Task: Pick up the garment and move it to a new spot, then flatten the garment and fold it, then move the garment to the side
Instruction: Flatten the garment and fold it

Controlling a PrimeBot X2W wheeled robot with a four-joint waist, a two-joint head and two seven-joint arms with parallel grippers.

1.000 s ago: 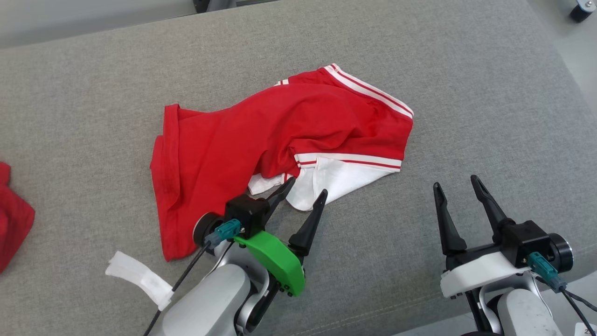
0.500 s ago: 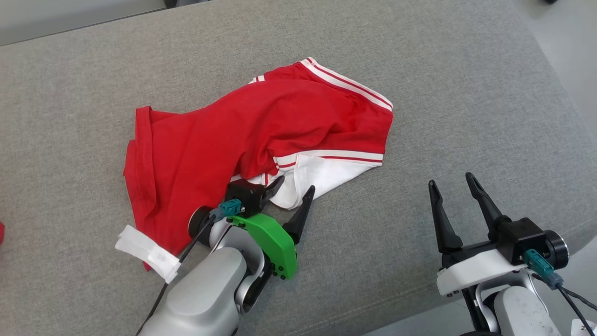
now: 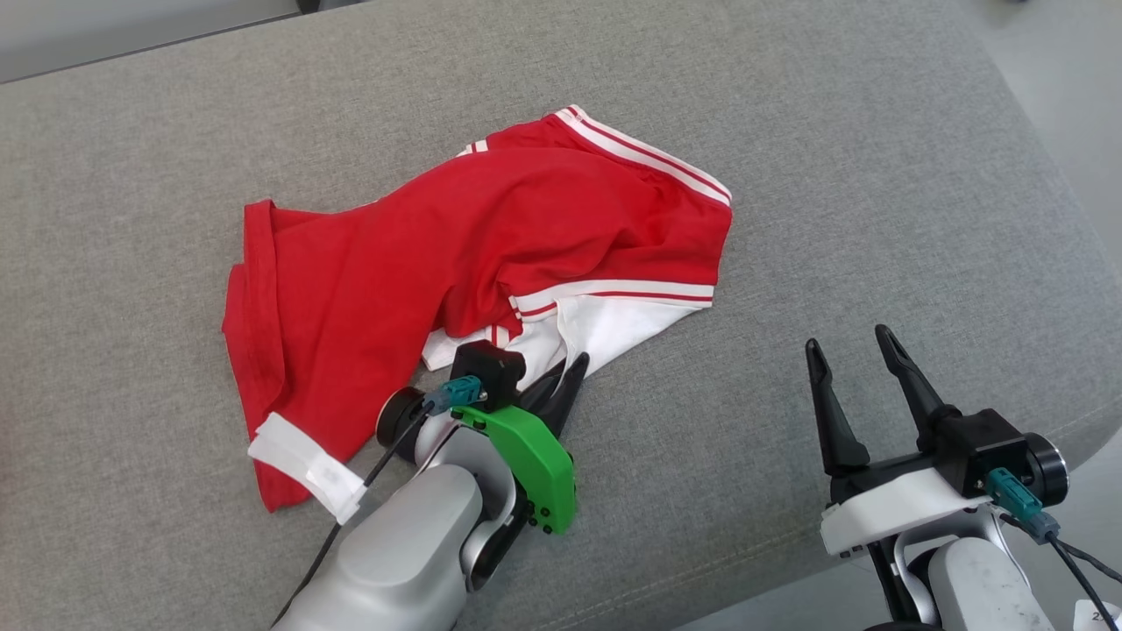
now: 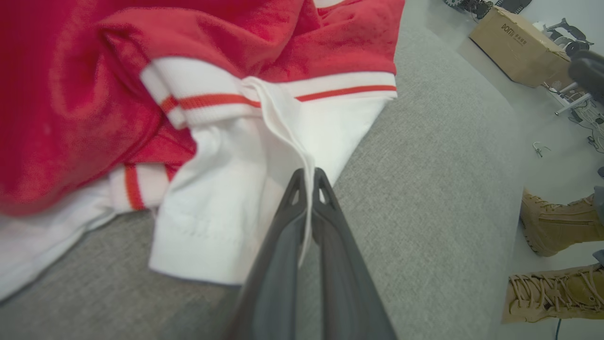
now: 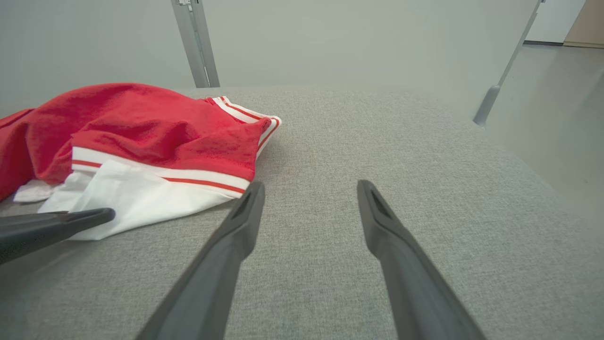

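Observation:
A red garment with white, red-striped trim lies crumpled on the grey cushion, its white part toward me. My left gripper is shut on a fold of that white cloth; the left wrist view shows the white garment pinched as a thin fold between the two dark fingers of the left gripper. My right gripper stands open above bare cushion to the right, apart from the cloth. From the right wrist, the right gripper is empty and the garment lies to its left.
The grey cushion ends at a rounded edge on the right, with floor beyond. Beside that edge, the left wrist view shows a person's tan boots and a cardboard box on the floor. A white tag hangs on the left arm's cable.
The left gripper has closed on the garment's white edge; it stood open around it before. The camera has shifted, so the scene sits further left. The right gripper stays open in place.

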